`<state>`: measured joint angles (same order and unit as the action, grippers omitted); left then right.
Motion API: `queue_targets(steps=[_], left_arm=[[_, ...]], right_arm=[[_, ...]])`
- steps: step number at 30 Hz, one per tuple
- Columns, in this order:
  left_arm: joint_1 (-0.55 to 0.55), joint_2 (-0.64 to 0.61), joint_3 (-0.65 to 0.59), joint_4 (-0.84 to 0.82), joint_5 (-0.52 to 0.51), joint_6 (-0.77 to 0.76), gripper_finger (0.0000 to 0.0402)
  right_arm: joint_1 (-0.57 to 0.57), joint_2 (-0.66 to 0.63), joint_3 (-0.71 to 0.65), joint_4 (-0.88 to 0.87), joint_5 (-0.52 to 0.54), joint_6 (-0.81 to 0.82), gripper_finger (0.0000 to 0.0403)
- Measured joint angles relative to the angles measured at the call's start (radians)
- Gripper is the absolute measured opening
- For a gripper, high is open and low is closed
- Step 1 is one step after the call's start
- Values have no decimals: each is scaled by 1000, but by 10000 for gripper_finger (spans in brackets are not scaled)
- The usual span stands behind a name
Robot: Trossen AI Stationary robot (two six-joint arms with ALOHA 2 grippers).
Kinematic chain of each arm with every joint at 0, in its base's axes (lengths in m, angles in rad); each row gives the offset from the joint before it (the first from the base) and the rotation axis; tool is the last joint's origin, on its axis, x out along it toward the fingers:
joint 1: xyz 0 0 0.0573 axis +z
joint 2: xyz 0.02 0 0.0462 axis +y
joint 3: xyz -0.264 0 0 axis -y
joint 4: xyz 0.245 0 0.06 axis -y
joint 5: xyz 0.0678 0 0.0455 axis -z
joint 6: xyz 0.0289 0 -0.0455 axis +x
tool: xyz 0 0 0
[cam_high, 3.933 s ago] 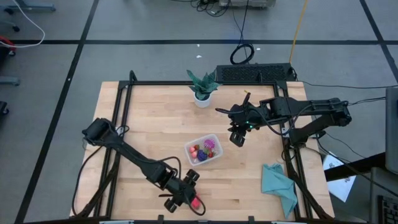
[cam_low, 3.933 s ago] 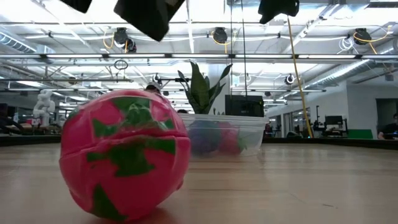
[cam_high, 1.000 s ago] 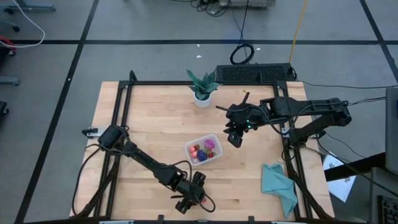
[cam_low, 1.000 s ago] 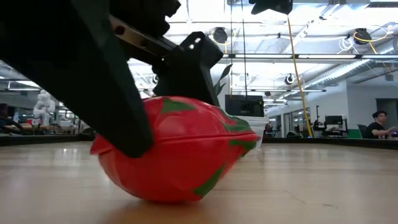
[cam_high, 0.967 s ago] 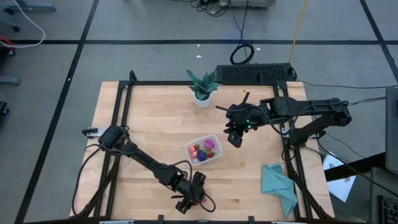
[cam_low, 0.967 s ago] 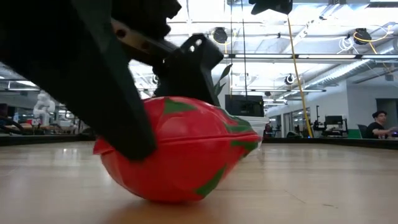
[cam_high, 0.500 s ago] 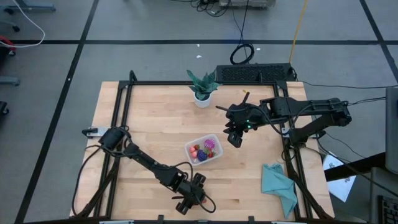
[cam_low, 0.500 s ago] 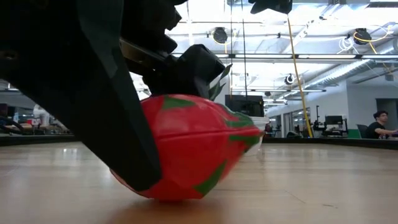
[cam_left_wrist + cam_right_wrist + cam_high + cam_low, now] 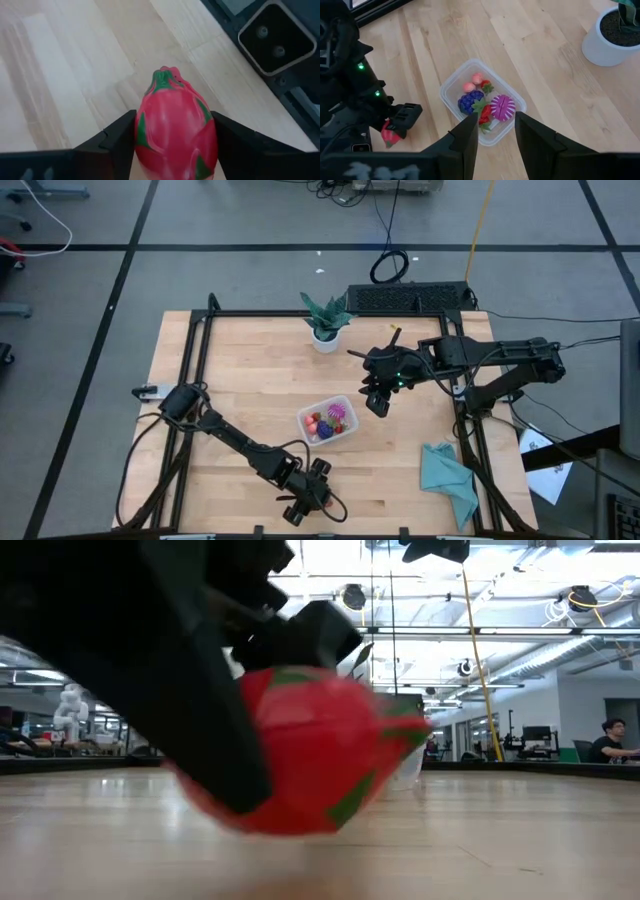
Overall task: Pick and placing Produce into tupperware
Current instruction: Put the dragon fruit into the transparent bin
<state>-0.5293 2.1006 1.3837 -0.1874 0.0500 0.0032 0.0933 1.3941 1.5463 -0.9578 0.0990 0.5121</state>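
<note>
1. The step in hand is the pick: the left gripper (image 9: 175,150) is closed around a red-pink dragon fruit toy (image 9: 175,131), one dark finger on each flank, at the bottom centre of the high view by the table's near edge.
2. In the low view the dragon fruit toy (image 9: 310,750) fills the middle of the frame, blurred and seemingly just clear of the wooden table (image 9: 500,840).
3. The next move, as I judge it, calls for a lift and a carry up-frame and slightly right to the clear tupperware (image 9: 344,408), then a release above its open top.
4. The tupperware already holds several fruits: a purple one, a magenta one and small red and pink ones.
5. The left arm lies low, stretched diagonally from the table's left edge.
6. The right gripper (image 9: 379,402) hangs just right of the tupperware, fingers partly apart, grasping nothing.
</note>
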Motion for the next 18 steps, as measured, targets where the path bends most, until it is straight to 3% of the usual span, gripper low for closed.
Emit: queue_targets(steps=[18], left_arm=[[74, -23, 257, -503, -271, 70, 225]], right_arm=[[0, 0, 0, -5, 0, -4, 121]])
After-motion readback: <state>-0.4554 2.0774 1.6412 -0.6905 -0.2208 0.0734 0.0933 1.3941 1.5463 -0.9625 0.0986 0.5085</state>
